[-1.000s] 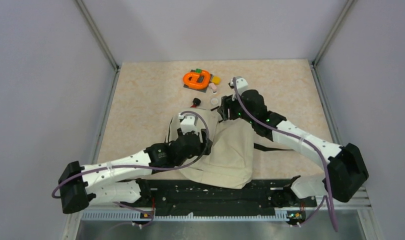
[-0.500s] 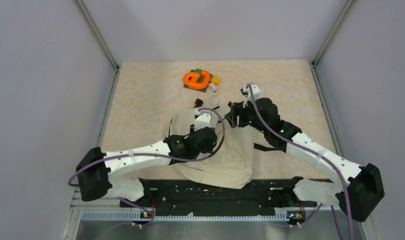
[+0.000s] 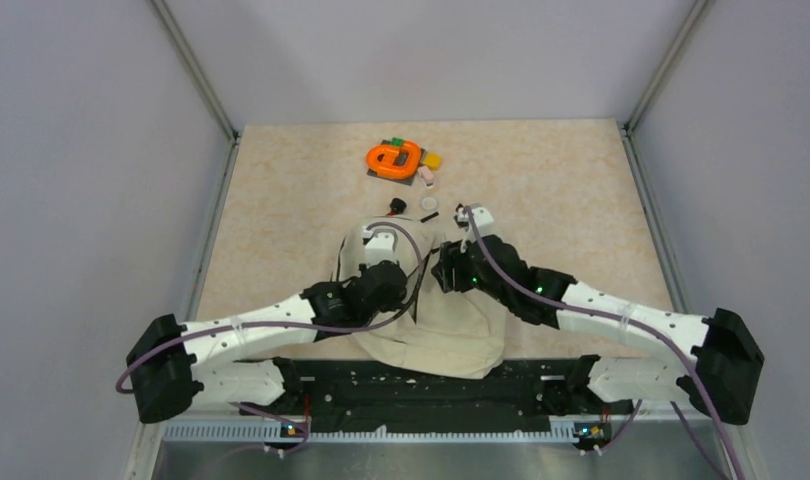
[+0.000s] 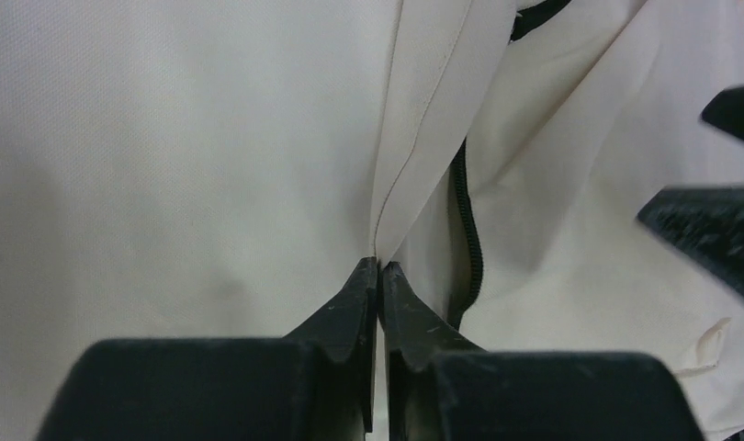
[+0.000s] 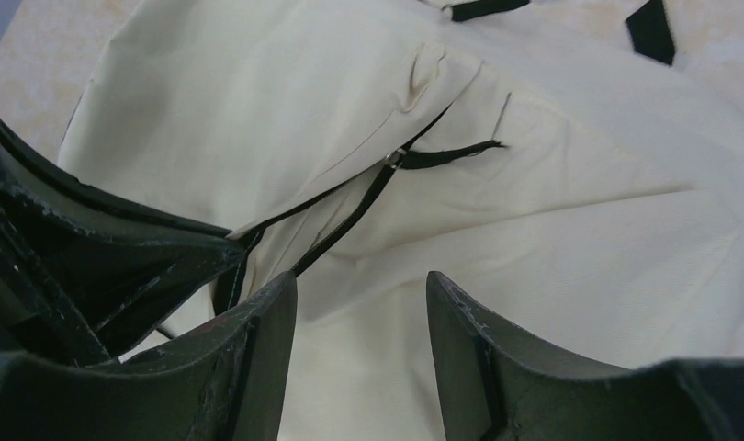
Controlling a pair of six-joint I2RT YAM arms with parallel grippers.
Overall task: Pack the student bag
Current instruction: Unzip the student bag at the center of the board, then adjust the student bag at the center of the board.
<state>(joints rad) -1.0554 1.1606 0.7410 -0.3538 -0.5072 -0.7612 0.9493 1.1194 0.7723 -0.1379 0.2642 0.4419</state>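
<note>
Centrally, beige table (image 3: pixel 281 200), grey walls (image 3: pixel 81 150); student bag (image 3: pixel 461 325) fold pinched in left hand (image 4: pixel 378 265), right hand (image 5: pixel 361 280) spread.

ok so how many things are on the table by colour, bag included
cream student bag: 1
orange looped piece: 1
yellow block: 1
pink piece: 1
white round piece: 1
small black pieces: 2
dark flat piece under the orange one: 1
total: 8, as far as the top view shows

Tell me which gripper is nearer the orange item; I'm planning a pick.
Left gripper, slightly: it pinches the bag in line with the orange item; the right gripper hovers open, offset rightward.
</note>
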